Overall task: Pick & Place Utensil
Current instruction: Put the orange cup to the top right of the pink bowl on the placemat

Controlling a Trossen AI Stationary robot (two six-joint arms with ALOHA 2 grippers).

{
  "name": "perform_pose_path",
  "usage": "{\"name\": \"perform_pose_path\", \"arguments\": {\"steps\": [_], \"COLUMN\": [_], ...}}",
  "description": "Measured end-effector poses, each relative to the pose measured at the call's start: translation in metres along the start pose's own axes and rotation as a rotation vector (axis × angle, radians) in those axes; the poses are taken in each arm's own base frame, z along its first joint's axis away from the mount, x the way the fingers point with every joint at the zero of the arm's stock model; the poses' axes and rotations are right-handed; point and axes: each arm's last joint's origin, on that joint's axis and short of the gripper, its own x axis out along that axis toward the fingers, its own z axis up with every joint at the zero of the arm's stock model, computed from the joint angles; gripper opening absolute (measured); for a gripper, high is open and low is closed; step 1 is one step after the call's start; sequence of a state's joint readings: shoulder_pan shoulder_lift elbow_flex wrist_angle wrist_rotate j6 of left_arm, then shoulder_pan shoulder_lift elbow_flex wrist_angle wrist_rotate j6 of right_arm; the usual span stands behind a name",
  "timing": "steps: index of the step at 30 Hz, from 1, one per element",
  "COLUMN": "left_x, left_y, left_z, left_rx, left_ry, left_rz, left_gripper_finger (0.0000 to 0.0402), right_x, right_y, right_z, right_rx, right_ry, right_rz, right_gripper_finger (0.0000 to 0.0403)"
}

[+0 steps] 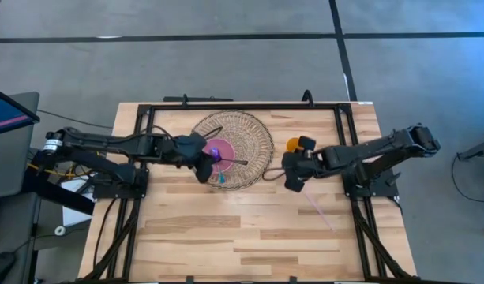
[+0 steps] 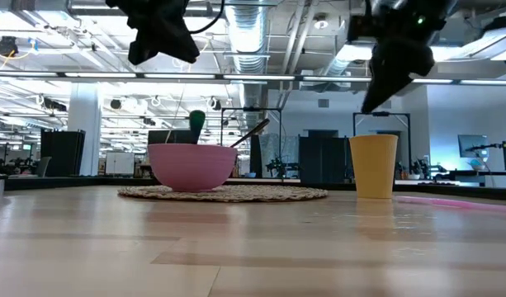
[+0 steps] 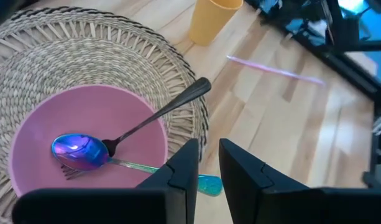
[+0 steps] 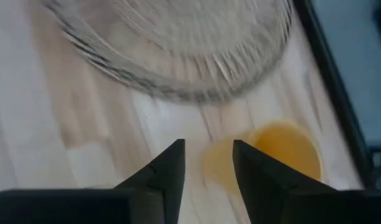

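Note:
A pink bowl (image 1: 218,151) stands on a round woven mat (image 1: 253,138). In the left wrist view an iridescent spoon (image 3: 81,151) lies in the bowl (image 3: 47,130), its teal handle (image 3: 178,102) leaning over the rim. A fork with a dark handle (image 3: 206,183) lies beside it. My left gripper (image 1: 202,167) hovers over the bowl's near rim, fingers a little apart (image 3: 207,168) and holding nothing. My right gripper (image 1: 292,175) is open (image 4: 207,168) above the table, just near of a yellow cup (image 1: 292,144), (image 4: 283,149).
A thin pink stick (image 1: 317,209), (image 3: 274,70) lies on the wood near of the right gripper. In the low view the cup (image 2: 374,165) stands to the right of the bowl (image 2: 192,165). A black frame (image 1: 242,105) runs round the table. Bare wood (image 1: 242,237) fills the near half.

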State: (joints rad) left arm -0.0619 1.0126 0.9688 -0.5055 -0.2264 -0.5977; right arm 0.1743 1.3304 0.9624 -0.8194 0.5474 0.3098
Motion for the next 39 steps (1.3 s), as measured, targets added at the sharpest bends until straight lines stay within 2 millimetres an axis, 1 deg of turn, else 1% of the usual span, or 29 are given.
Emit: {"name": "perform_pose_path", "arguments": {"steps": [4, 9, 11, 14, 20, 23, 25, 29, 31, 32, 36, 39], "left_x": [0.007, 0.012, 0.013, 0.013, 0.014, 0.015, 0.015, 0.015, 0.015, 0.014, 0.014, 0.014], "left_y": [-0.01, -0.023, -0.027, -0.03, -0.031, -0.031, -0.031, -0.031, -0.031, -0.031, -0.031, -0.031], "left_z": [-0.006, -0.01, -0.01, -0.011, -0.012, -0.013, -0.013, -0.013, -0.012, -0.012, -0.012, -0.013], "left_rx": [0.085, 0.226, 0.268, 0.316, 0.323, 0.321, 0.312, 0.309, 0.308, 0.308, 0.308, 0.308], "left_ry": [-0.008, -0.071, -0.09, -0.1, -0.108, -0.106, -0.107, -0.107, -0.107, -0.107, -0.107, -0.107], "left_rz": [0.023, 0.038, 0.042, 0.041, 0.054, 0.055, 0.054, 0.054, 0.054, 0.054, 0.054, 0.053], "left_gripper_finger": [0.0065, 0.0065, 0.0065, 0.0065, 0.0065, 0.0065, 0.0065, 0.0065, 0.0065, 0.0065, 0.0065, 0.0065], "right_x": [0.01, 0.02, 0.023, 0.03, 0.052, 0.063, 0.07, 0.078, 0.078, 0.078, 0.074, 0.068], "right_y": [-0.018, -0.036, -0.041, -0.044, -0.047, -0.046, -0.046, -0.047, -0.049, -0.05, -0.051, -0.053], "right_z": [-0.003, 0.0, 0.0, 0.0, 0.001, 0.0, -0.001, -0.002, -0.003, -0.003, 0.0, 0.007], "right_rx": [0.06, 0.08, 0.095, 0.123, 0.134, 0.134, 0.134, 0.124, 0.125, 0.12, 0.126, 0.134], "right_ry": [0.103, 0.129, 0.15, 0.182, 0.242, 0.29, 0.317, 0.345, 0.353, 0.351, 0.335, 0.312], "right_rz": [0.001, -0.014, 0.012, 0.043, -0.003, -0.017, -0.025, -0.031, -0.031, -0.03, -0.001, 0.013], "right_gripper_finger": [0.0158, 0.0195, 0.0204, 0.021, 0.0204, 0.0185, 0.0157, 0.0069, 0.0024, 0.0013, 0.0016, 0.0006]}}
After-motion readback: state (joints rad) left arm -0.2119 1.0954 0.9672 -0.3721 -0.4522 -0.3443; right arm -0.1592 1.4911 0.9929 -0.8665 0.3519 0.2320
